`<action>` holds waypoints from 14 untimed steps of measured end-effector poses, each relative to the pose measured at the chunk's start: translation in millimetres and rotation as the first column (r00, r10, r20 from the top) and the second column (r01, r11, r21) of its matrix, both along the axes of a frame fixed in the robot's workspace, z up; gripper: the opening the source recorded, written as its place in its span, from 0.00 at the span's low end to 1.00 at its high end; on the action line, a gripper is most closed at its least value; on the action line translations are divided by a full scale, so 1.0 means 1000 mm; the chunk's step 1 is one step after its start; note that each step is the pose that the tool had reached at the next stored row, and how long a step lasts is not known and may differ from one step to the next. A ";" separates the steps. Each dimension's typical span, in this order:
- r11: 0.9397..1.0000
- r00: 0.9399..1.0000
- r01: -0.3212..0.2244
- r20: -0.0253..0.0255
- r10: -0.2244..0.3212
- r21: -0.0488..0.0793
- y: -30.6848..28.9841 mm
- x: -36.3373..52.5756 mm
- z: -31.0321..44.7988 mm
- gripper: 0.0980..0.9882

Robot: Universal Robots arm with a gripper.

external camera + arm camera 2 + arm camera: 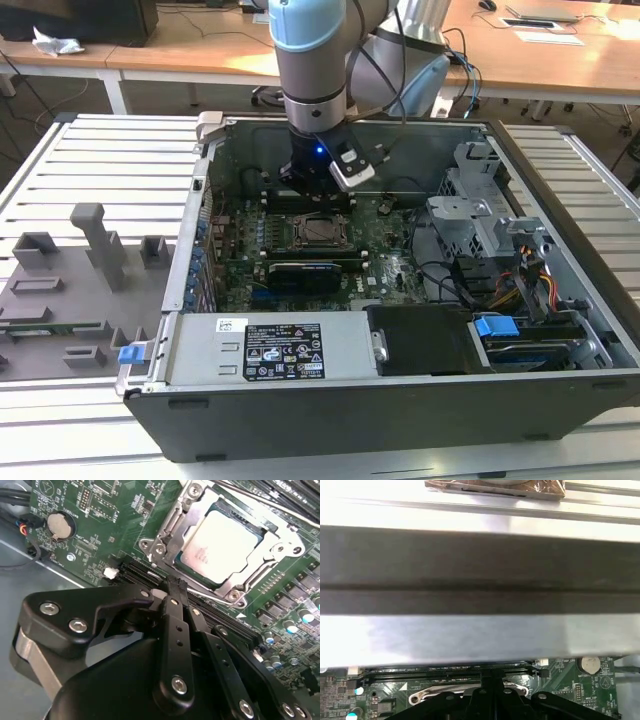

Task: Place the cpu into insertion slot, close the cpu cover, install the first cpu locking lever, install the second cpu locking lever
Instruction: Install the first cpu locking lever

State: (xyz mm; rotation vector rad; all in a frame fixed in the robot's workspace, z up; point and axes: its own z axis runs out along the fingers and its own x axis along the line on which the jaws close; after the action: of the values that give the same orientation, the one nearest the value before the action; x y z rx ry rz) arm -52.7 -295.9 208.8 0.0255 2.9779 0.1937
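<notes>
Gripper [175,587] fingers pressed together, empty, beside the insertion slot [227,545]. Cpu [222,542] seated in slot, upper right of the second wrist view, cpu cover [165,532] closed over it.

cpu [226,545] seated in the insertion slot [321,230], with the cpu cover [280,542] closed over it.
the pale square chip lies flat, showing through the silvery metal frame's window; the socket sits mid-board on the green circuit board.
</notes>
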 end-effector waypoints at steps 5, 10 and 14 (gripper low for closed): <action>1.000 1.000 0.002 0.000 -0.002 0.000 0.0026 -0.0014 0.0000 0.01; 0.999 0.999 0.044 0.000 -0.044 0.000 0.0037 -0.0014 -0.0005 0.01; 0.998 0.998 0.060 0.000 -0.060 0.000 0.0054 -0.0017 -0.0010 0.01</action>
State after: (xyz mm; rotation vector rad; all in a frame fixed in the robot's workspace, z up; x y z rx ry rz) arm -54.4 -290.5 207.7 0.1141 2.9724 0.1863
